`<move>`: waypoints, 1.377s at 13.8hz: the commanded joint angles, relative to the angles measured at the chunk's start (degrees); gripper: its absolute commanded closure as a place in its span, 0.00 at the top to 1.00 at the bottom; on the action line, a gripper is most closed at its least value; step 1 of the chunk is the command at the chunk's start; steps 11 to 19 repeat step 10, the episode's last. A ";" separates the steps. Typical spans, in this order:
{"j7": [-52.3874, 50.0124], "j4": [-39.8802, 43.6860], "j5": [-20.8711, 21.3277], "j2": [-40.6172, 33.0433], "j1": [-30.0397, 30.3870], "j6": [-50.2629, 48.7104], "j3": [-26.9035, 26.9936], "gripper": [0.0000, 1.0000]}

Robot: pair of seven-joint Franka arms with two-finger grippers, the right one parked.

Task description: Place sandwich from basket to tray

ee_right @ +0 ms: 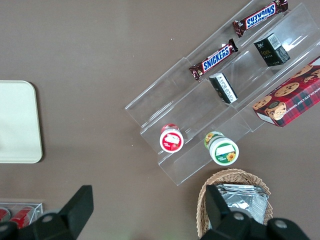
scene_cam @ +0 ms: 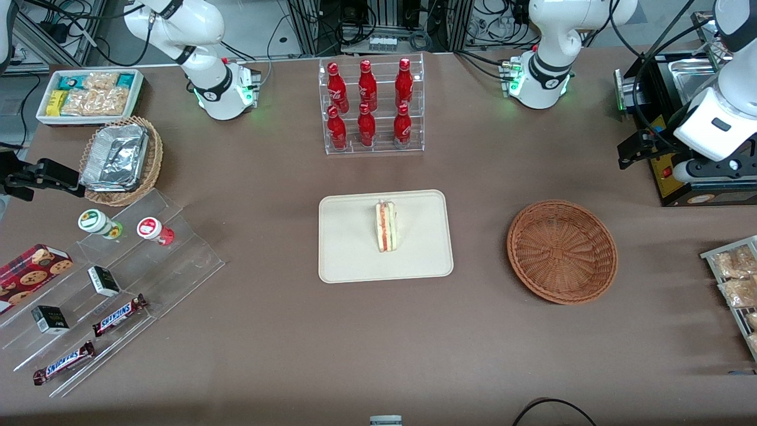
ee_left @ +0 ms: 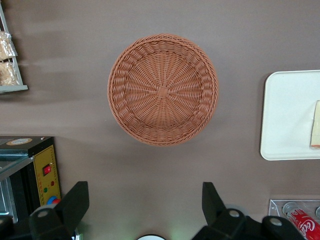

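The sandwich stands on its edge in the middle of the cream tray, red and green filling stripe up; the left wrist view catches only its end on the tray. The round reddish-brown basket lies beside the tray toward the working arm's end of the table, with nothing in it. My left gripper hangs high above the table, farther from the front camera than the basket. It is open, with only bare tabletop between its fingers.
A clear rack of red bottles stands farther back than the tray. A black appliance and a wire rack of packets sit at the working arm's end. A tan basket with foil containers, a white snack bin and acrylic shelves are at the parked arm's end.
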 commanded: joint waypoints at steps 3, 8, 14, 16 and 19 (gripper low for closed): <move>0.62 7.56 0.32 3.96 0.82 -2.24 -0.60 1.00; 0.62 10.92 -0.38 5.91 0.64 -3.74 -0.69 1.00; 0.70 10.92 -0.38 5.91 0.64 -4.09 -0.78 1.00; 0.70 10.92 -0.38 5.91 0.64 -4.09 -0.78 1.00; 0.70 10.92 -0.38 5.91 0.64 -4.09 -0.78 1.00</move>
